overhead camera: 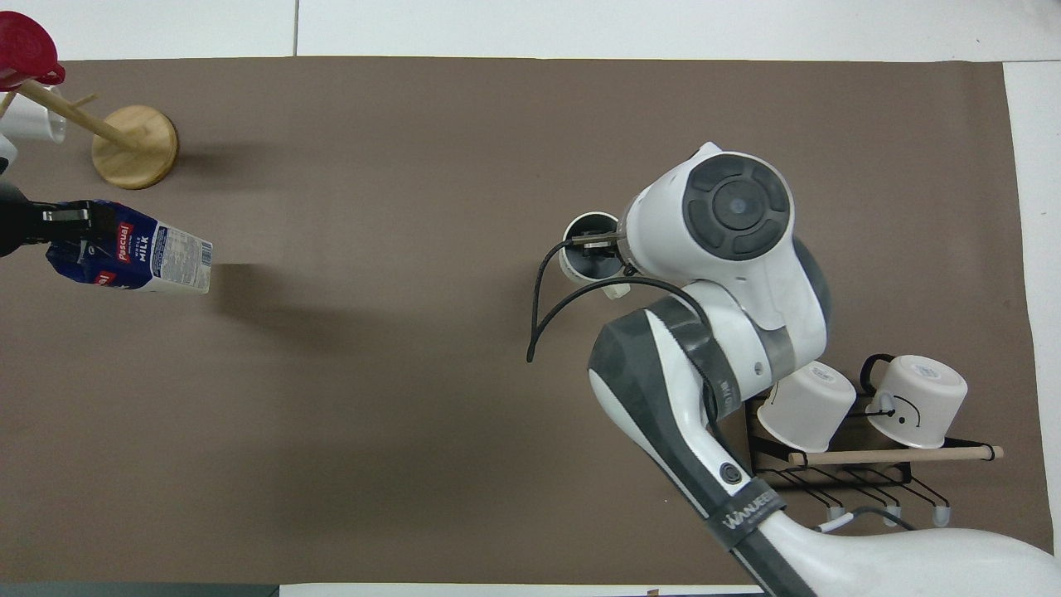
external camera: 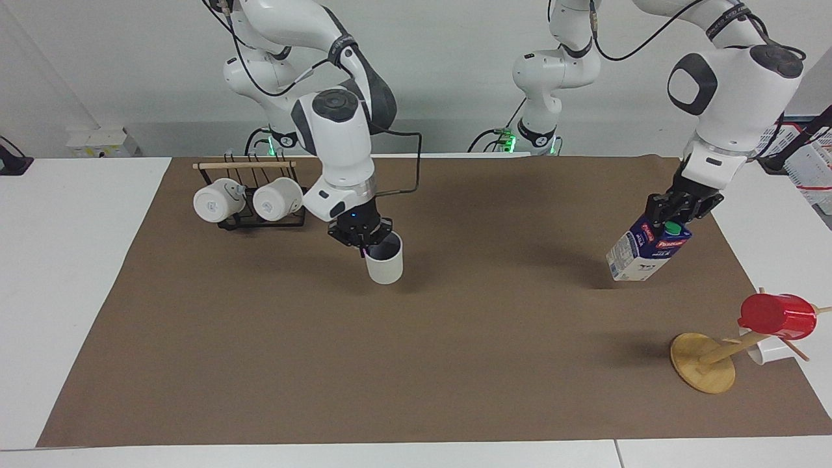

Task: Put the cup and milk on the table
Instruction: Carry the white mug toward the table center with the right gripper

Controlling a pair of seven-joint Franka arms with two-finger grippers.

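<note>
Facing view shows you the table [external camera: 416,390] under its brown mat. Your left gripper [external camera: 682,209] is clamped on the milk [external camera: 647,257], tilted in the air over the mat near the left arm's end. Your right gripper [external camera: 364,239] grips the cup [external camera: 385,260] by its rim, upright, over the mat's middle.

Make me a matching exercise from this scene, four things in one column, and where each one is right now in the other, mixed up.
Things:
1. cup
2. milk
3. red cup
4. two white mugs

Places:
A. on the black wire rack
B. on the wooden stand
C. held by the right gripper, over the mat's middle
D. held tilted by the left gripper, toward the left arm's end

Pairs: 1-C, 2-D, 3-B, 4-A
</note>
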